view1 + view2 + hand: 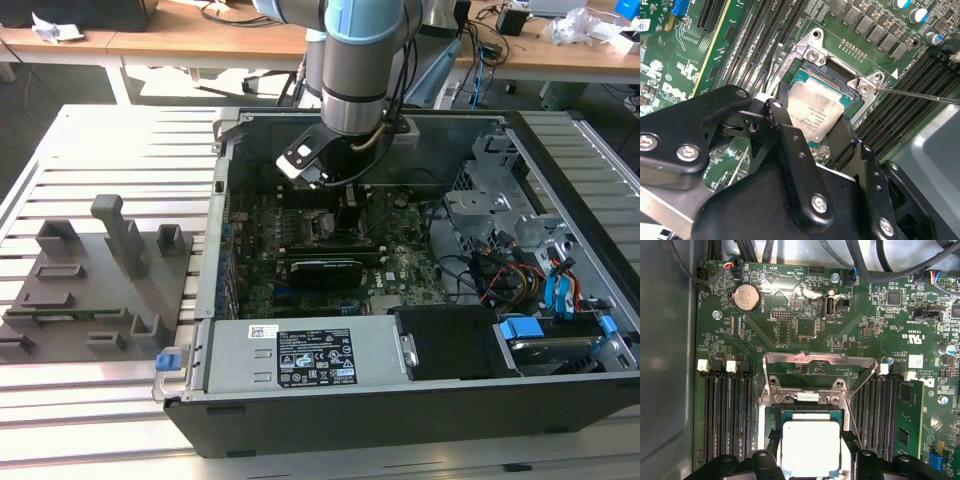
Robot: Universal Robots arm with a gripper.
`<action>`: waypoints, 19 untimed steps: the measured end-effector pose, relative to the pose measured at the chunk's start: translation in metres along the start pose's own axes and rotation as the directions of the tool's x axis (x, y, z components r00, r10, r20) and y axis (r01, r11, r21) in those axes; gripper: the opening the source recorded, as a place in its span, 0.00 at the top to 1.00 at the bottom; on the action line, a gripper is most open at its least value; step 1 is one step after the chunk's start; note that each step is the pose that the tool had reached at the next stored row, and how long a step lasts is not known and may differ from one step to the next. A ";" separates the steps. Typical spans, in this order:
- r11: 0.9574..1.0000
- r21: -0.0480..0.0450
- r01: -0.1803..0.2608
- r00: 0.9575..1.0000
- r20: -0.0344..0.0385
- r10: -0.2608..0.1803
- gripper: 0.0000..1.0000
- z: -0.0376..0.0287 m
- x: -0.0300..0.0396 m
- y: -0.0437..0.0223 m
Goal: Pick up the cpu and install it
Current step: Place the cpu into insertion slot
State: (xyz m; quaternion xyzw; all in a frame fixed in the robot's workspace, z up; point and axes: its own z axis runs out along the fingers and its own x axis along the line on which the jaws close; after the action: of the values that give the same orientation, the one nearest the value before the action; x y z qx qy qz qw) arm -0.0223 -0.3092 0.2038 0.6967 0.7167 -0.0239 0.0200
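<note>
The cpu (816,111) (811,447) is a pale silvery square lying flat in the black socket on the green motherboard (805,325). My gripper (815,116) (811,441) has one black finger (790,130) against each of two opposite cpu edges, shut on it. In the exterior view the gripper (350,215) reaches down into the open computer case (400,400) over the board's middle. The socket's metal load plate (820,360) stands flipped open behind the socket.
Memory slots (727,415) flank the socket on both sides. A thin metal lever (915,93) sticks out beside the socket frame. A grey plastic fixture (100,280) sits on the slatted table at the exterior view's left. Drive cage and cables (520,260) fill the case's right side.
</note>
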 end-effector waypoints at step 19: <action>1.000 0.000 -0.008 1.000 -0.001 0.008 0.45 0.0067 0.0011 -0.0002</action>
State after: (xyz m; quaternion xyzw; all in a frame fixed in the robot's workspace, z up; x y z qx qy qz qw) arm -0.0226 -0.3086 0.1971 0.6994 0.7140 -0.0238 0.0197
